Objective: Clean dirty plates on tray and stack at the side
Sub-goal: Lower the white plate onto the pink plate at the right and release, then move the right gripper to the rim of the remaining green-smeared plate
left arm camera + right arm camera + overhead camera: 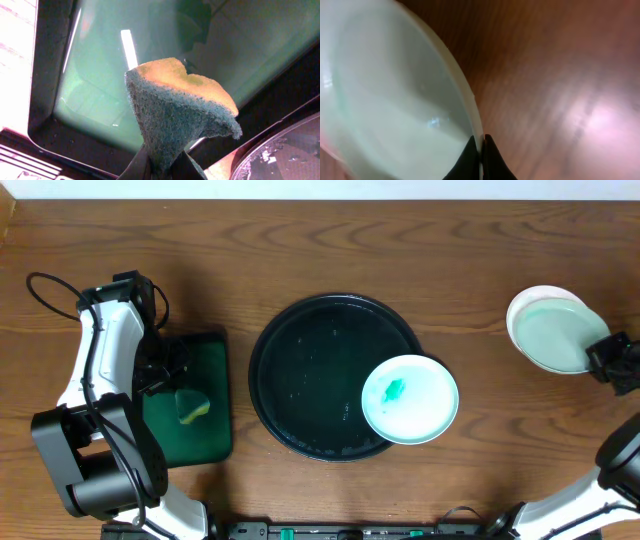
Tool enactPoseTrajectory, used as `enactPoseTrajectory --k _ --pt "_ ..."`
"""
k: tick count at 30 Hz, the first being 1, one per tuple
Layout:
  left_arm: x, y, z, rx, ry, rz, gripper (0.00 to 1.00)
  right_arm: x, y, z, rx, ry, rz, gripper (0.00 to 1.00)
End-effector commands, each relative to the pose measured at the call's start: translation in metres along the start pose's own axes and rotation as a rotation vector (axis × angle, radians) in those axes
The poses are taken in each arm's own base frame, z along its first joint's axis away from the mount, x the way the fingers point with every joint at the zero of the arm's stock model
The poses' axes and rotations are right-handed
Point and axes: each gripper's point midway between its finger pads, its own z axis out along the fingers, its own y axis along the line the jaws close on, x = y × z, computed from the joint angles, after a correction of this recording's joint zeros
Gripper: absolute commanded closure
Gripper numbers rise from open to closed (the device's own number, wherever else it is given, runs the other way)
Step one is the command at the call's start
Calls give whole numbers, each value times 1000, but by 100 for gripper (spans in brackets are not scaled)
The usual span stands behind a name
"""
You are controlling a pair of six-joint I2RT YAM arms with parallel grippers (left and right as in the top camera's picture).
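Observation:
The round black tray [310, 370] lies mid-table. A white plate [410, 400] with a green smear rests tilted on its right rim. At the far right my right gripper [597, 358] is shut on the rim of a clean pale-mint plate [555, 335], which overlaps a white plate [525, 302] beneath it. In the right wrist view the fingers [471, 152] pinch that plate's [390, 100] edge above the wooden table. My left gripper [180, 400] is shut on a yellow-and-green sponge [193, 408], seen close up as the sponge [175, 110] folded between the left gripper's jaws [165, 167].
A small rectangular green tray [205, 360] lies left of the black tray, under the sponge; its glossy floor [100, 75] fills the left wrist view. The black tray's wet rim [280, 155] shows at that view's lower right. The table's back edge runs along the top.

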Motion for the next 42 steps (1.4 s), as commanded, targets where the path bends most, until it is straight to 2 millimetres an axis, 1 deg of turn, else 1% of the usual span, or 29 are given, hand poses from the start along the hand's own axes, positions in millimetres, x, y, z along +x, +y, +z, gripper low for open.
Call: enactPoseTrajectory --k 1,4,5,6,7,8,9,12,14,16,19,21,23,24,25,26,27,28,29,30,31,32,33,35,36,38,39,41,42 --pt "4 2 4 -4 29 8 93 10 21 15 -58 43 -27 99" --pt "5 2 4 -6 33 8 93 11 32 20 -76 35 -54 99" --pt "5 2 4 -6 33 8 93 11 36 21 -81 31 -65 95" --pt "5 2 4 -6 34 8 93 13 40 21 -84 29 -75 85" --pt "5 2 4 -6 34 8 93 14 43 21 -86 29 -84 65" --pt "5 2 4 -6 33 8 93 15 46 21 -87 30 -92 34" --pt "5 2 4 -6 33 8 93 17 49 21 -88 31 -99 28" --pt "5 2 4 -6 33 9 93 18 53 18 -89 34 -110 26" --pt "5 2 4 -6 33 16 93 15 57 9 -88 36 -113 27" --pt "5 2 4 -6 33 20 92 10 63 -6 -89 33 -127 27" --pt "5 2 4 -6 33 20 93 -1 78 -40 -104 8 -167 24" --pt "5 2 4 -6 33 20 93 -3 89 -67 -115 -14 -204 11" --pt "5 2 4 -5 32 20 93 -3 103 -97 -134 -43 -261 7" --pt "4 2 4 -5 31 20 93 0 109 -110 -141 -50 -286 5" --pt "4 2 4 -4 29 20 93 5 115 -121 -147 -55 -319 15" --pt "4 2 4 -4 29 20 93 12 121 -133 -153 -58 -361 34" --pt "3 2 4 -3 26 20 93 20 126 -142 -157 -60 -390 66" --pt "3 2 4 -3 26 20 93 28 132 -149 -165 -61 -413 88" --pt "3 2 4 -3 25 20 93 37 136 -155 -172 -58 -432 88" --pt "3 2 4 -3 25 20 93 47 140 -160 -179 -50 -451 75" --pt "3 1 4 -2 25 20 93 57 145 -164 -190 -38 -472 65" --pt "3 2 4 -3 25 20 93 72 151 -168 -207 -13 -496 60" --pt "3 1 4 -2 25 20 93 85 155 -169 -215 16 -516 57" --pt "3 2 4 -3 26 20 93 112 154 -169 -195 86 -551 62" --pt "3 2 4 -2 26 20 92 125 152 -168 -172 121 -575 63" --pt "3 2 4 -2 26 20 93 154 145 -160 -126 205 -615 62" --pt "3 1 4 -2 26 20 92 166 142 -156 -107 239 -634 57" --pt "3 1 4 0 27 20 93 188 136 -143 -63 298 -679 51" --pt "4 0 4 4 29 20 93 196 131 -136 -39 323 -693 54"
